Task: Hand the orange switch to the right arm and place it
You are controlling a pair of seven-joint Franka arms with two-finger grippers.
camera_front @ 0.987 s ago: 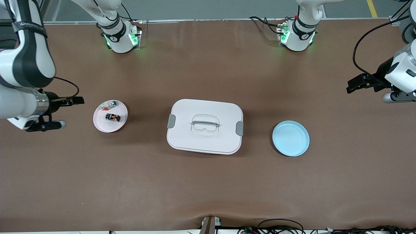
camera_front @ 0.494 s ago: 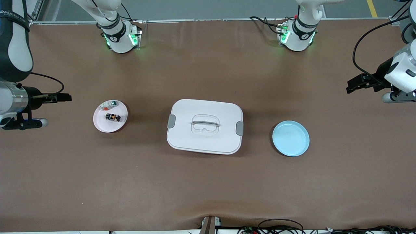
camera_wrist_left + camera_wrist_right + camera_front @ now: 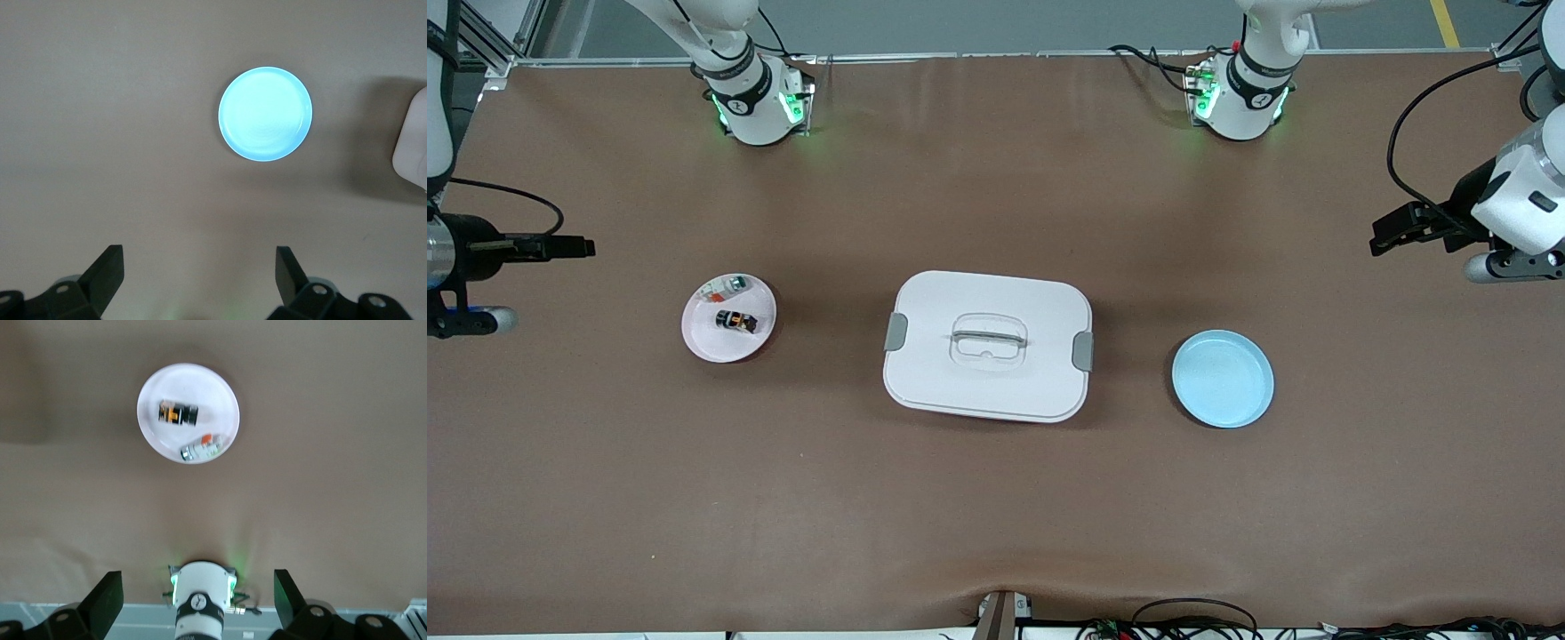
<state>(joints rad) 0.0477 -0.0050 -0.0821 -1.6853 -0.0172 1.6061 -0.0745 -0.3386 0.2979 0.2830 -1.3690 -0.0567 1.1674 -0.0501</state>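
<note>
Showing one desk (image 3: 996, 498) with two plates and one lidded box (image 3: 987, 345) at frame centre: the orange switch (image 3: 736, 321) lies in the white plate (image 3: 704, 339), centre-left; the blue plate (image 3: 1223, 379), centre-right. Both hands, left (image 3: 1387, 231) and right (image 3: 574, 248), hover with fingers apart at frame edges.

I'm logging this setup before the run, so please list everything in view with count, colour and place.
White plate: one, toward the right arm's end of the table.
Orange switch: one, black with an orange and yellow top, on the white plate.
Small white part: one, with orange and green bits, on the white plate, farther from the front camera than the orange switch.
Box: one, white with grey clips and a grey handle, mid-table.
Blue plate: one, light blue, bare, toward the left arm's end.
Table: one, brown.
Right gripper: black, open, holding nothing, over the table's right-arm edge.
Left gripper: black, open, holding nothing, over the left-arm end.
</note>
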